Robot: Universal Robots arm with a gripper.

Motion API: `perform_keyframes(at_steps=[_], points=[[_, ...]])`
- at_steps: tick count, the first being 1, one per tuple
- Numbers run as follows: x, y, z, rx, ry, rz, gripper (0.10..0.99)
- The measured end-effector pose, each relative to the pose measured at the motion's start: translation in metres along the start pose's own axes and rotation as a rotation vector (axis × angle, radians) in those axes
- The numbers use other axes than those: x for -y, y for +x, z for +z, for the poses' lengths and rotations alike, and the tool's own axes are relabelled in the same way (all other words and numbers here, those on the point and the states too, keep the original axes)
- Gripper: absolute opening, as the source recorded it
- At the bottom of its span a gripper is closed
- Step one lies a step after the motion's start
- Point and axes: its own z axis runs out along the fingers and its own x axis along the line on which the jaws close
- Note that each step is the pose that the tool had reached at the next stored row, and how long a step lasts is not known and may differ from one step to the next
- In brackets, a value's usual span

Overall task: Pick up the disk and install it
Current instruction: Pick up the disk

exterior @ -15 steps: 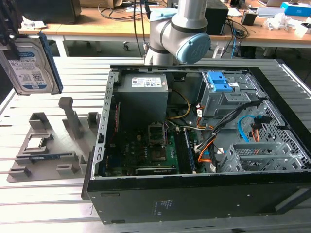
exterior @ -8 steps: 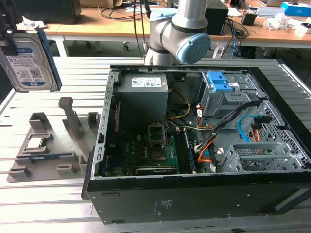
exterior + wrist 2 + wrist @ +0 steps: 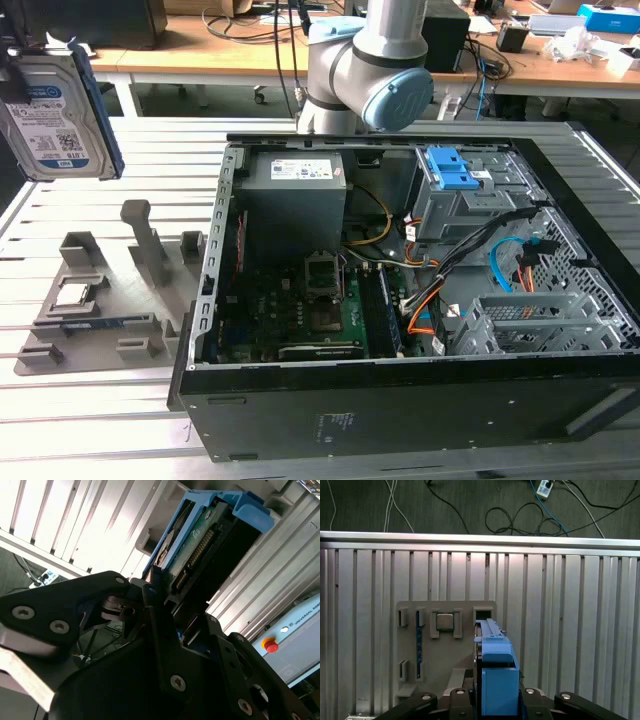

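The disk (image 3: pixel 55 115), silver-grey with a white-and-blue label and a blue carrier frame, hangs in the air at the exterior view's far left, above the slatted table and clear of the grey parts holder (image 3: pixel 100 300). My gripper (image 3: pixel 497 701) is shut on it. In the first wrist view its black fingers (image 3: pixel 457 699) clamp both sides of the blue carrier (image 3: pixel 496 672). The second wrist view has the disk (image 3: pixel 200 540) sticking out past the dark fingers (image 3: pixel 160 630), its connector edge and circuit board facing the camera.
The open computer case (image 3: pixel 400 400) lies on the slatted table (image 3: pixel 120 420), with a grey power supply (image 3: pixel 295 190), a blue latch (image 3: pixel 452 170) on a grey cage, a metal drive cage (image 3: pixel 530 320) and loose cables. The arm's base (image 3: pixel 365 70) stands behind the case.
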Motion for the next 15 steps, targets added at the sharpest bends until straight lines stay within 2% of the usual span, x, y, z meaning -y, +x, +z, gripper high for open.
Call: perform_keyframes(at_steps=[15], points=[[0.0003,0.0005,-0.0220,-0.0001,0.000,0.000,0.365]])
